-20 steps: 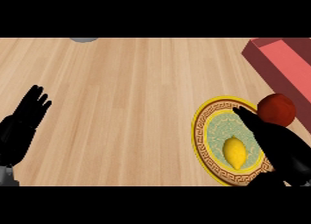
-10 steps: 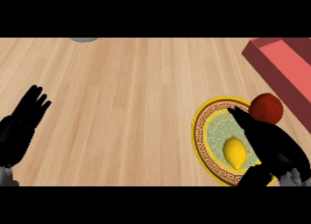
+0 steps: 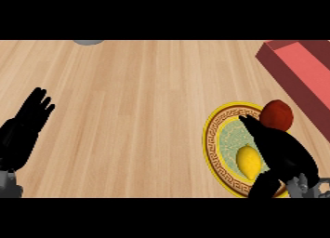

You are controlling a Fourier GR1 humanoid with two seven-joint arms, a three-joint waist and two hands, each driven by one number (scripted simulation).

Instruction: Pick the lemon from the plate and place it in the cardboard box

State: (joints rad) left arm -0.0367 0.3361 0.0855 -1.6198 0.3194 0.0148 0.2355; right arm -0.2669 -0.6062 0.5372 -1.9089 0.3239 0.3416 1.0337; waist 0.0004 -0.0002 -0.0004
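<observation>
Two black hands show above the wooden counter (image 3: 140, 116). The right hand (image 3: 280, 151) lies over the right part of a yellow-rimmed plate (image 3: 219, 139), its fingers stretched out straight toward the far edge and its thumb hanging down near the plate's lower rim; it holds nothing. The lemon (image 3: 248, 161) sits on the plate just left of that hand, touching or nearly touching its palm side, I cannot tell which. A dark red round fruit (image 3: 277, 114) rests at the plate's upper right rim, just to the right of the fingertips. The reddish box (image 3: 311, 79) stands to the upper right, apart from the plate. The left hand (image 3: 23, 132) rests open at the left edge, fingers up
</observation>
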